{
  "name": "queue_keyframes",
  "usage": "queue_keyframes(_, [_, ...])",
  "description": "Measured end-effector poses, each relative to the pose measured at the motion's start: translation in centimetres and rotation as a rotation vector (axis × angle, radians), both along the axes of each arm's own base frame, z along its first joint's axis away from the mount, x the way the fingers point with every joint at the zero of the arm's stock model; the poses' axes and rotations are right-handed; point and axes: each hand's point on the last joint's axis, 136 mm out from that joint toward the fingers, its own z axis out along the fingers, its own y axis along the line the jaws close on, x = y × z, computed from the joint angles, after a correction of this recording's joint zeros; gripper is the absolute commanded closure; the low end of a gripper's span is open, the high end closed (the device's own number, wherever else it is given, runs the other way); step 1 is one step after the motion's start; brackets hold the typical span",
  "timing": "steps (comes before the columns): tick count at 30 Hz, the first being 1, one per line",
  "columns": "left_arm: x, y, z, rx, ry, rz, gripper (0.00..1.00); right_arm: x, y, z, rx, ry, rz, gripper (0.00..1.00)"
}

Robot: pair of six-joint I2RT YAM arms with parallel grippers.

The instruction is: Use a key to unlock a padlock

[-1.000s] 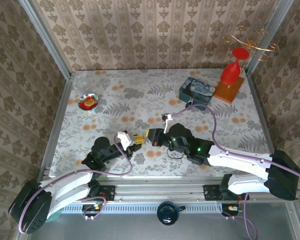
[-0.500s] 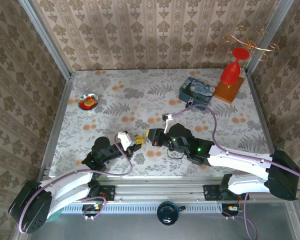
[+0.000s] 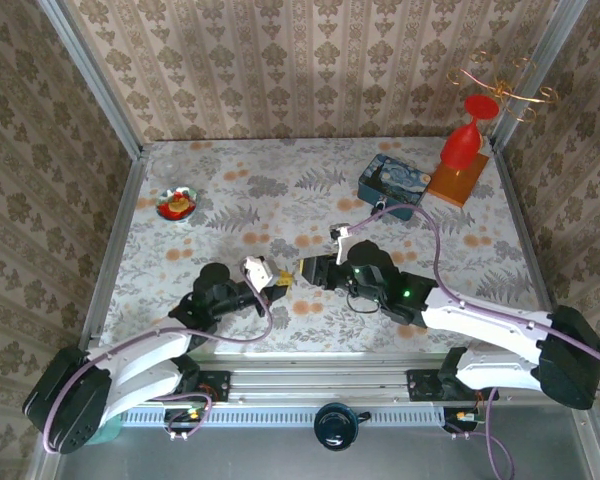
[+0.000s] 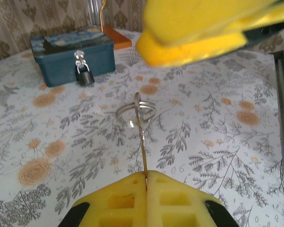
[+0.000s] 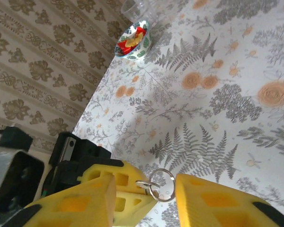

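Observation:
My left gripper is shut on a thin brass key, which sticks out from between its yellow pads. The key's head carries a silvery split ring. My right gripper is open, its two yellow fingers on either side of that ring; one finger hangs over the key. The small dark padlock hangs from the hasp of the blue painted tin at the back right, well away from both grippers.
A small bowl of red fruit sits at the left. A red goblet hangs upside down above an orange block by the tin, under a wire ornament. Patterned walls enclose the table.
My left gripper has moved only very slightly right with the key, which is still by the right gripper. The right gripper has shifted slightly right too.

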Motion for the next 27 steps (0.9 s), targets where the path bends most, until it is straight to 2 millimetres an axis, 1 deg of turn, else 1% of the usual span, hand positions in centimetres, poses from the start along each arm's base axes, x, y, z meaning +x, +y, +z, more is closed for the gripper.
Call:
queue_keyframes(3, [-0.1, -0.3, -0.3, 0.022, 0.007, -0.013, 1.00, -0.2, -1.2, -0.1, -0.070, -0.094, 0.078, 0.53])
queue_keyframes(6, [-0.5, -0.7, -0.5, 0.043, 0.006, -0.040, 1.00, -1.0, -2.2, -0.9, -0.178, -0.197, 0.194, 0.50])
queue_keyframes(8, [-0.8, -1.0, -0.7, 0.055, 0.004, -0.061, 1.00, -1.8, -2.6, -1.5, -0.241, -0.260, 0.286, 0.50])
queue_keyframes(11, [-1.3, -1.2, -0.9, 0.068, 0.012, -0.087, 1.00, -2.6, -2.9, -2.1, -0.280, -0.311, 0.399, 0.50])
queue_keyframes(15, [-1.9, -1.3, -1.3, 0.079, 0.024, -0.112, 1.00, -3.4, -2.7, -2.4, -0.279, -0.345, 0.506, 0.52])
queue_keyframes(20, [-2.3, -1.5, -1.6, 0.087, 0.036, -0.139, 1.00, -4.4, -1.8, -4.4, -0.292, -0.304, 0.620, 0.56])
queue_keyframes(23, [-2.5, -1.7, -1.5, 0.086, 0.035, -0.152, 1.00, -4.3, -1.6, -5.0, -0.306, -0.285, 0.642, 0.57])
queue_keyframes(27, [-2.8, -1.9, -1.3, 0.081, 0.035, -0.167, 1.00, -4.3, -1.5, -5.1, -0.311, -0.291, 0.649, 0.57])
